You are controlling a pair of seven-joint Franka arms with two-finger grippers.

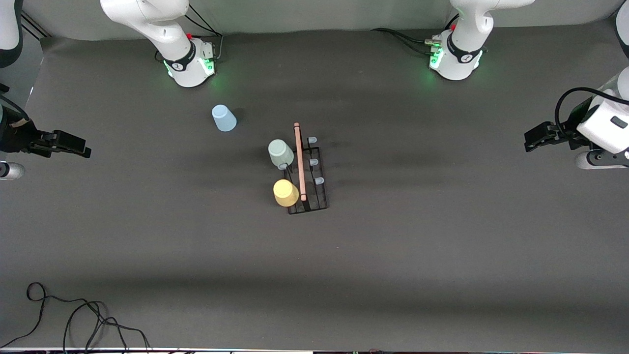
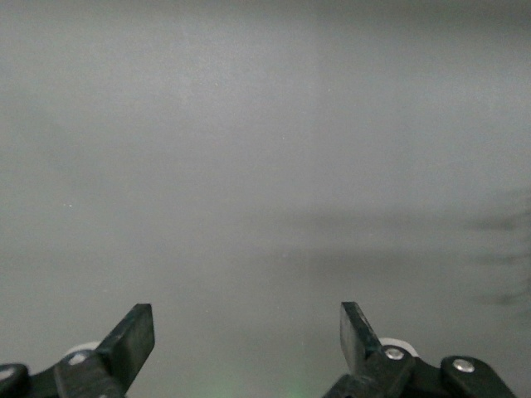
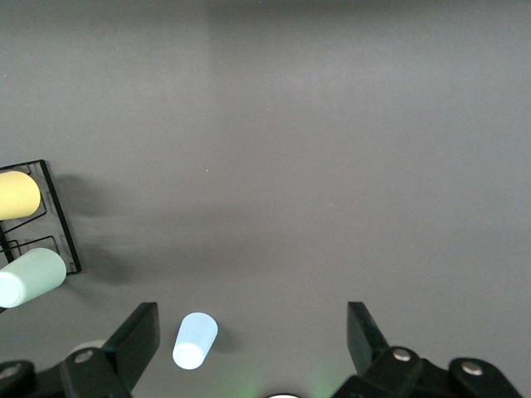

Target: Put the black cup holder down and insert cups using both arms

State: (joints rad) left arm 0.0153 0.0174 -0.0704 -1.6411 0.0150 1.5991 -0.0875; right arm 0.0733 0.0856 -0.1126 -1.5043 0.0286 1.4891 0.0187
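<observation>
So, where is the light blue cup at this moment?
The light blue cup stands upside down on the table, apart from the rack, toward the right arm's end and farther from the front camera.

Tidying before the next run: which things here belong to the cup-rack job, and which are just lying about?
Job: black cup holder; grey-green cup and yellow cup on it; light blue cup on the table; left gripper, right gripper, both open.
Lying about: black cable.

White jointed arms (image 1: 162, 29), green-lit bases (image 1: 454, 61), black jaws.
</observation>
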